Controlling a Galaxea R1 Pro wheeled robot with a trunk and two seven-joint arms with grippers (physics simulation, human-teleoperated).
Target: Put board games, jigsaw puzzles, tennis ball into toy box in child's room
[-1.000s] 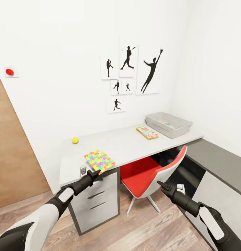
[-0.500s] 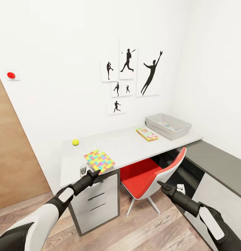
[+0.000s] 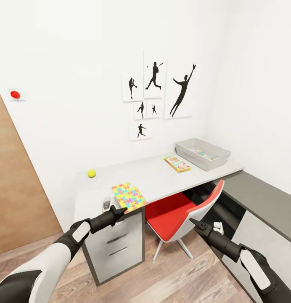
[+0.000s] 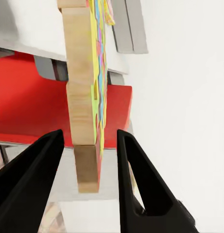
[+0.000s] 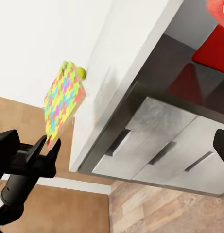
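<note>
Jigsaw puzzle (image 3: 129,196) sits between the left pincer's (image 3: 120,209) fingers, lifted off the bench (image 3: 162,174) edge, apparently clamped. Beyond it lie tennis ball (image 3: 91,173), board game (image 3: 177,163) and toy box (image 3: 203,154). Right pincer (image 3: 196,225) hangs beside the red chair (image 3: 179,212); I cannot tell its spread.

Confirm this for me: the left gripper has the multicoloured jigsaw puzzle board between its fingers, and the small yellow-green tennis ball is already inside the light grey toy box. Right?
Not quite. The left gripper does have the multicoloured jigsaw puzzle board between its fingers, but the small yellow-green tennis ball is not in the light grey toy box. The head view shows it lying on the pale grey-white desk near the wall, far from the box.
</note>
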